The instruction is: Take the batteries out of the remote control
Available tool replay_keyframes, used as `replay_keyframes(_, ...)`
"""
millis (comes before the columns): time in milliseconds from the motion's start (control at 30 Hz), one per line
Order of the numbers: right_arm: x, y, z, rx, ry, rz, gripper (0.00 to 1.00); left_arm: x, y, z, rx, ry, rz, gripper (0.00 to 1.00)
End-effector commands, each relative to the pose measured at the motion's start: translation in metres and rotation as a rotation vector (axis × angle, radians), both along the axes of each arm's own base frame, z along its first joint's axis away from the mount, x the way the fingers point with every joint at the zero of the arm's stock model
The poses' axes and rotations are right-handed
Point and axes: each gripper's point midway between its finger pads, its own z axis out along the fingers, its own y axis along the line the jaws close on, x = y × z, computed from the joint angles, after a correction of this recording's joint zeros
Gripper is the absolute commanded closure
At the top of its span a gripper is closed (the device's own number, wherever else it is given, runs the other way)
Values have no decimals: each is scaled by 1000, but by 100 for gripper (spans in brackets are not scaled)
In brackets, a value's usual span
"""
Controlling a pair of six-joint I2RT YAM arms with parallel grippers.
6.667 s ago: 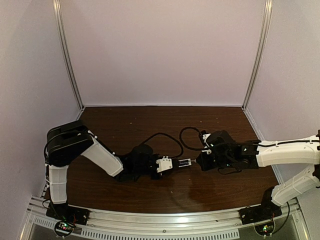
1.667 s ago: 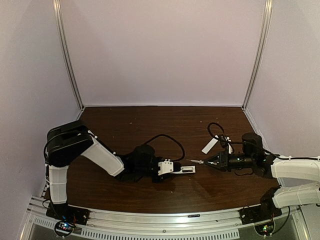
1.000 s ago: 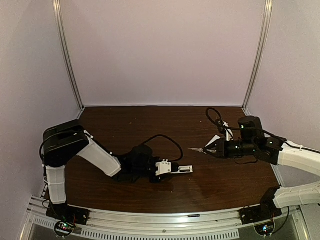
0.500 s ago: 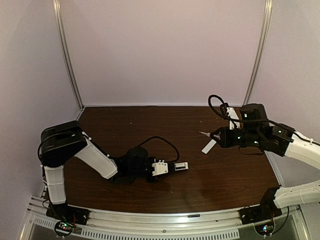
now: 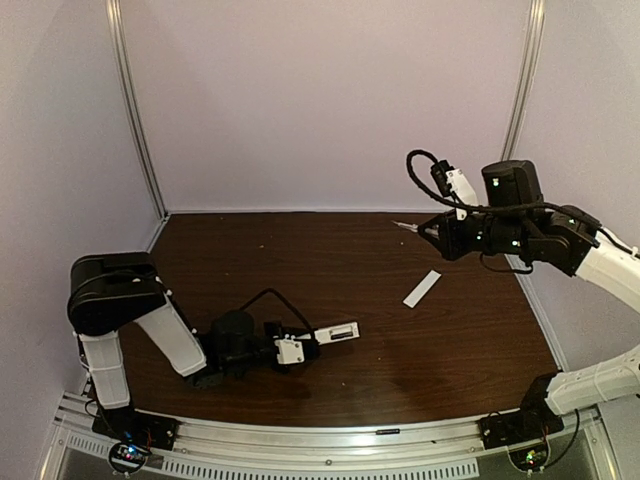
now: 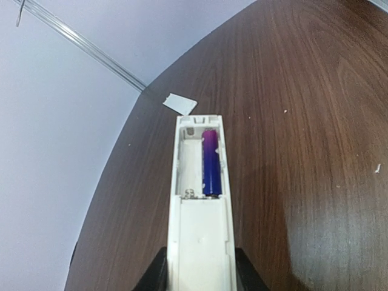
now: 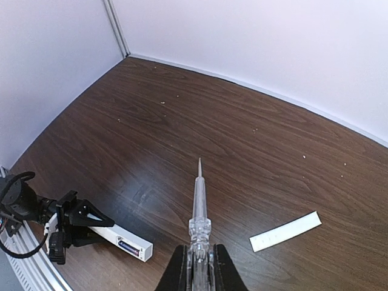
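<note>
The white remote control (image 5: 335, 332) lies low over the table, held at one end by my left gripper (image 5: 290, 349), which is shut on it. In the left wrist view the remote (image 6: 200, 230) has its compartment open, with one blue-purple battery (image 6: 210, 162) in the right slot and the left slot empty. It also shows in the right wrist view (image 7: 124, 242). My right gripper (image 5: 432, 230) is raised high at the back right, shut on a small clear screwdriver (image 7: 198, 210) whose tip (image 5: 400, 224) points left.
A thin flat white strip (image 5: 422, 288) lies on the table right of centre, also in the right wrist view (image 7: 285, 231) and as a white corner in the left wrist view (image 6: 180, 103). Walls stand at the back and sides. A metal rail (image 5: 320, 440) runs along the near edge.
My right gripper has risen and drawn back to the upper right with the screwdriver. My left gripper has pulled the remote back to the left and towards the near edge.
</note>
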Motion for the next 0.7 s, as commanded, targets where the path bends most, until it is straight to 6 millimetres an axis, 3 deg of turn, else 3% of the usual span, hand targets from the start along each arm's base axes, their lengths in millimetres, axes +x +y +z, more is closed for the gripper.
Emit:
replay_keyframes(0, -15, 16, -1, -89, 29, 165, 100, -7, 14, 53, -183, -161, 10, 100)
replay_keyframes(133, -24, 22, -2, -135, 73, 236, 100, -12, 23, 56, -186, -183, 20, 100)
replay_keyframes(467, -66, 44, -36, -311, 158, 419, 100, -21, -4, 30, 11, 27, -85, 100)
replay_keyframes(667, -106, 66, -58, -426, 186, 577, 100, -21, -11, 19, 72, 99, -99, 100)
